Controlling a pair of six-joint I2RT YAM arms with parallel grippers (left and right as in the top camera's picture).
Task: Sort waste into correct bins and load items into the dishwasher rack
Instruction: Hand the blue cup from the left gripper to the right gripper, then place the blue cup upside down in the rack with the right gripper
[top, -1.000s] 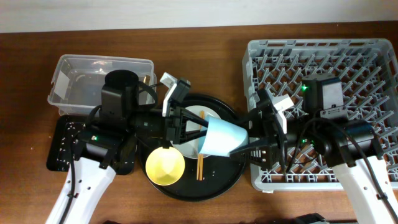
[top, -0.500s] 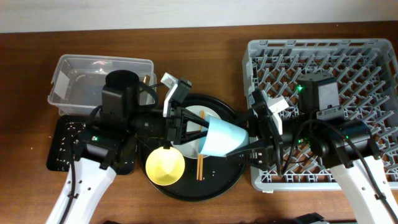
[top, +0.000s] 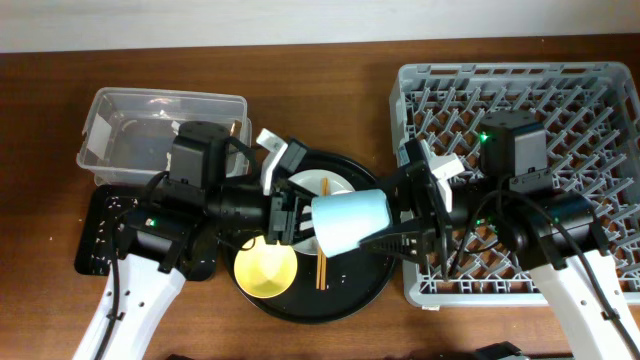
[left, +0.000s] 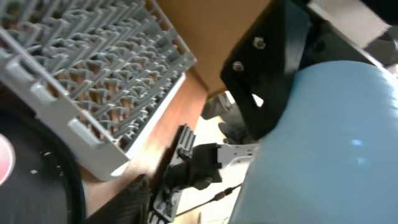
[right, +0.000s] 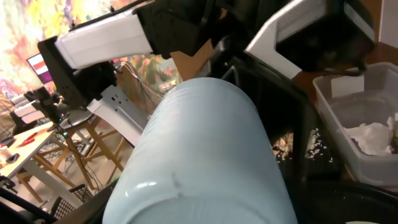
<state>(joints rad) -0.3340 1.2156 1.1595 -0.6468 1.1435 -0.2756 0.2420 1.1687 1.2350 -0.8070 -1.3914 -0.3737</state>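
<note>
Small light-blue plastic cup (top: 350, 220): on its side, mid-air, frame centre, above big round black tray (top: 372, 285). Right gripper (top: 392, 218) clamps narrow base end; left gripper (top: 296, 216) at mouth, jaws parted. Likely light, stiff, smooth-walled, slippery; hold across base wall, firmly, or cup may twist.

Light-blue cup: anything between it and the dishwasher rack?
Yes, the right gripper. The light-blue cup lies sideways in the right gripper above the round black tray, right beside the dishwasher rack and its tray-side wall. Rack cells under that gripper are hidden.
</note>
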